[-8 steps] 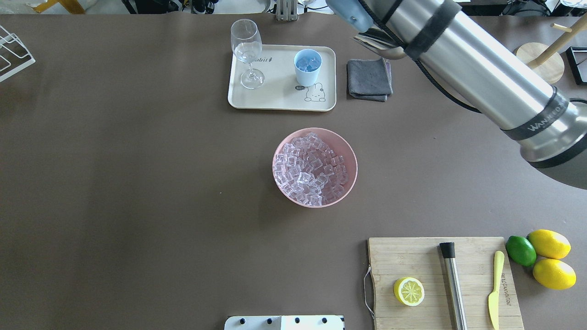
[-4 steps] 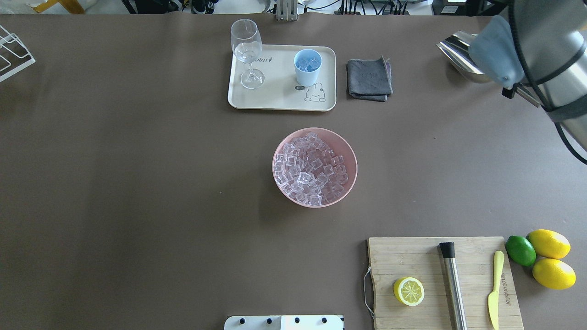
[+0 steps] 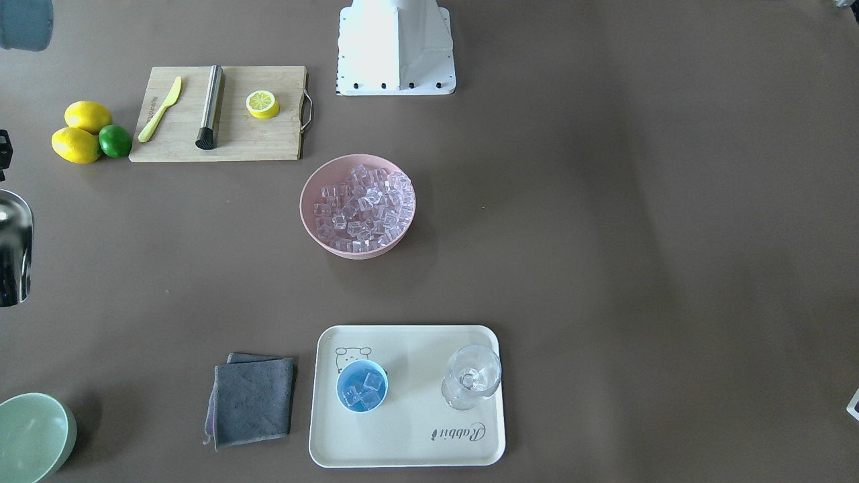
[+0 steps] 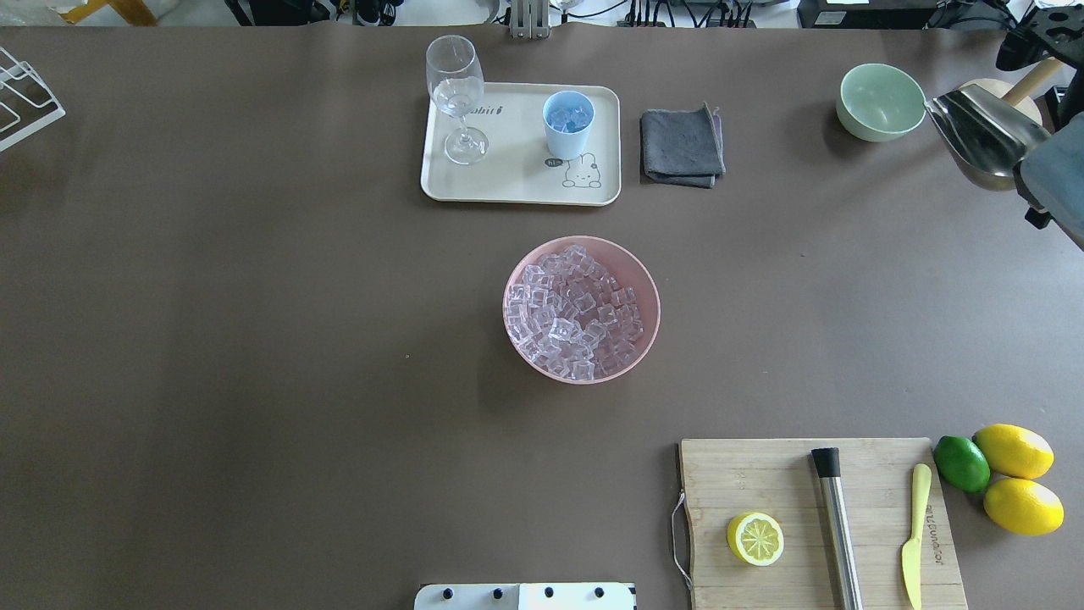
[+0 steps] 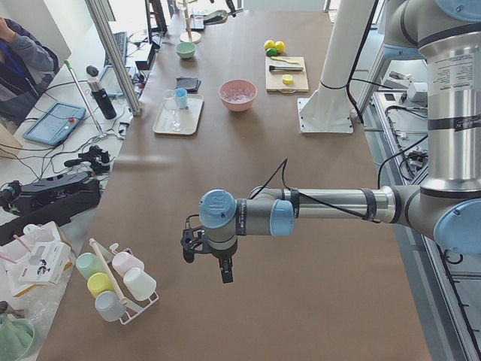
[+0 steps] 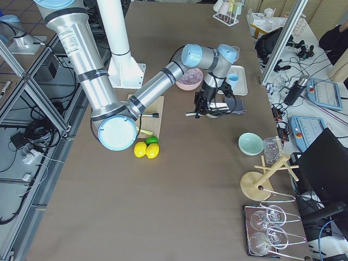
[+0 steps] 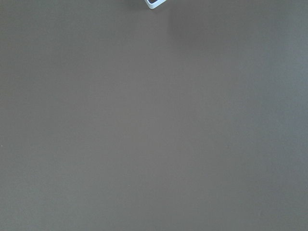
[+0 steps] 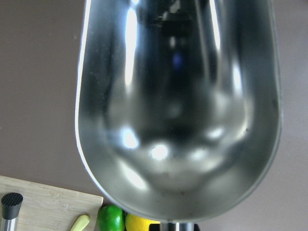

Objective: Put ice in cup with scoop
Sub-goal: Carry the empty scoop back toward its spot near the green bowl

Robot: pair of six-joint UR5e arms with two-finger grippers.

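Right claw, clamped on the empty scoop, has swung clear of the cup — ice delivered; left claw's opening I cannot tell.

Two bowls, two whole lemons, one lime, one scoop

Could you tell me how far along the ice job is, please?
Done: several cubes already sit in the blue cup on the tray. Under way: the scoop is empty, near the green bowl. Left: perhaps more scoops from the still-full pink bowl.
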